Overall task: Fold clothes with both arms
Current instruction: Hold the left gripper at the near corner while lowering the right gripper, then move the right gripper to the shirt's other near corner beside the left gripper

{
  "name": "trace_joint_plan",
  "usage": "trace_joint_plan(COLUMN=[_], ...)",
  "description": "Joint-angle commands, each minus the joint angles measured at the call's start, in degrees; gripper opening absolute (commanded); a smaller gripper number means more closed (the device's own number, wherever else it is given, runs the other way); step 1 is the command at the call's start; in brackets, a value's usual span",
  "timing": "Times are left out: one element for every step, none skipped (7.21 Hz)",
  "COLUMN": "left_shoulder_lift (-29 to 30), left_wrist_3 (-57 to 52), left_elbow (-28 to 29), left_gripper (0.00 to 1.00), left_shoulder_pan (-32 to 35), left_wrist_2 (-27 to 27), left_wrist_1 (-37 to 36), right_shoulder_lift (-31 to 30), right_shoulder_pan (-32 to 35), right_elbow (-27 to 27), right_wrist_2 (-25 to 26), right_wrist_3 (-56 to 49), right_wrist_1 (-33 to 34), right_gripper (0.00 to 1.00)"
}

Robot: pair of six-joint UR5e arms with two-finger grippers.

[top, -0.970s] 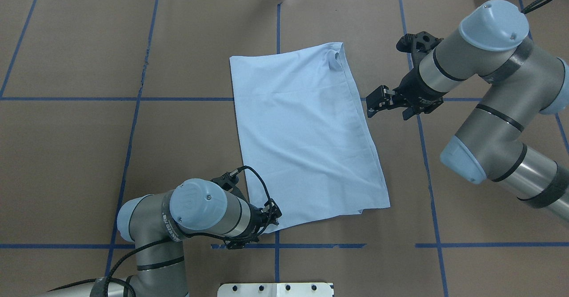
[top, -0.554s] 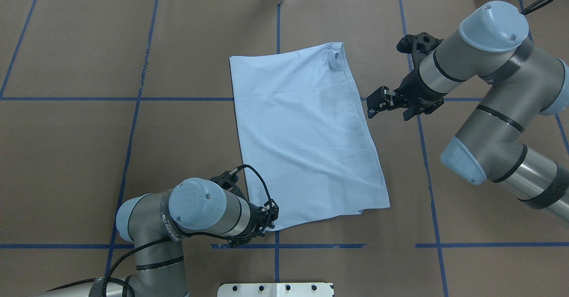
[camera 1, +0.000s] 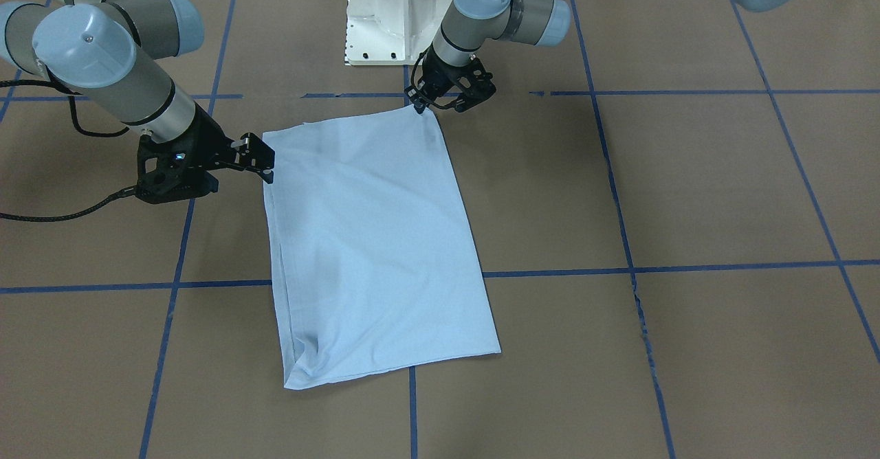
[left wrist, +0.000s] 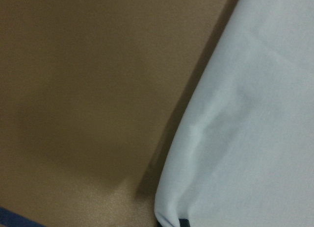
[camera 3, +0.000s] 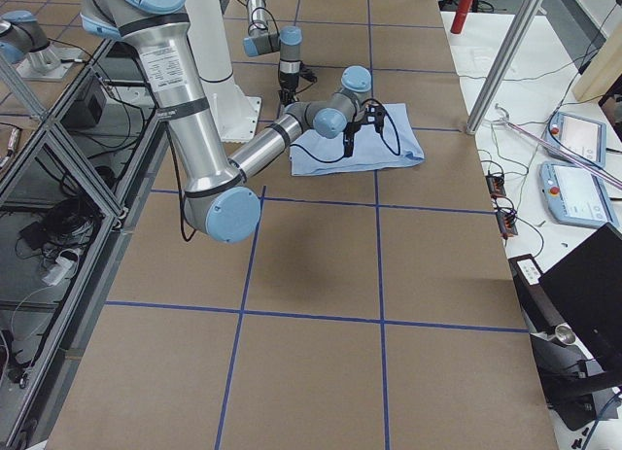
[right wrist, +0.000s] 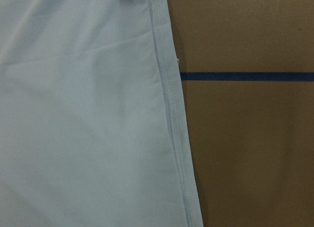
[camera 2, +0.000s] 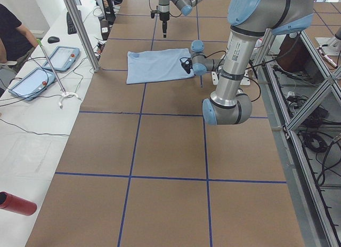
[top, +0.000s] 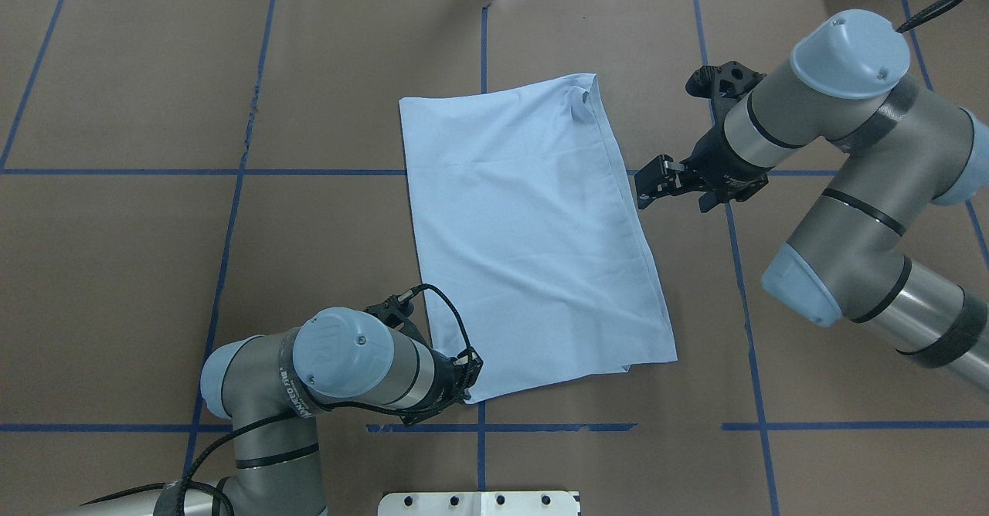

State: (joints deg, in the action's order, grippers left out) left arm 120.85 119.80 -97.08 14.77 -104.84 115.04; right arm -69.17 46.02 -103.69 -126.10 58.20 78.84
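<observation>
The light blue T-shirt (top: 533,230) lies flat on the brown table, folded into a long rectangle, and its print and tag are hidden. My left gripper (top: 470,377) sits low at the shirt's near left corner (camera 1: 418,105). Its fingers are shut on the cloth. The left wrist view shows that corner of cloth (left wrist: 255,138) close up. My right gripper (top: 643,185) hovers open just off the shirt's right long edge (camera 1: 267,160), holding nothing. The hemmed edge (right wrist: 169,114) runs through the right wrist view.
The white pedestal base (top: 479,503) stands at the table's near edge. Blue tape lines (top: 232,191) cross the brown surface. A side table beyond the far edge holds tablets (camera 2: 32,81) and a red bottle (camera 2: 16,203), with a person (camera 2: 13,33) beside it.
My left arm has shifted slightly to the left at the shirt's corner. The right arm has barely moved. The shirt has not visibly moved.
</observation>
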Motion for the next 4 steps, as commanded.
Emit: trace_joint_plan(left_shoulder_lift=[-0.5, -0.7, -0.8, -0.8], left_wrist_3=[-0.7, -2.2, -5.2, -5.7], left_elbow=[-1.2, -3.0, -5.9, -7.1], left_gripper=[0.00, 0.00, 0.00, 0.00], left_shoulder_pan=[1.6, 2.2, 2.2, 2.2], left_wrist_2=[-0.3, -0.5, -0.5, -0.5], left_wrist_1=[-0.2, -2.4, -6.5, -8.8], right_shoulder_lift=[0.1, 0.0, 0.1, 0.1], right_shoulder_pan=[-1.0, -2.2, -4.7, -8.4], right_elbow=[-0.4, -0.6, -1.3, -3.0], right_wrist_2=[1.3, 1.6, 2.5, 5.1], right_wrist_3=[1.6, 5.2, 10.5, 16.8], right_wrist_1=[0.0, -0.2, -0.4, -0.5], right_gripper=[1.00, 1.00, 1.00, 1.00])
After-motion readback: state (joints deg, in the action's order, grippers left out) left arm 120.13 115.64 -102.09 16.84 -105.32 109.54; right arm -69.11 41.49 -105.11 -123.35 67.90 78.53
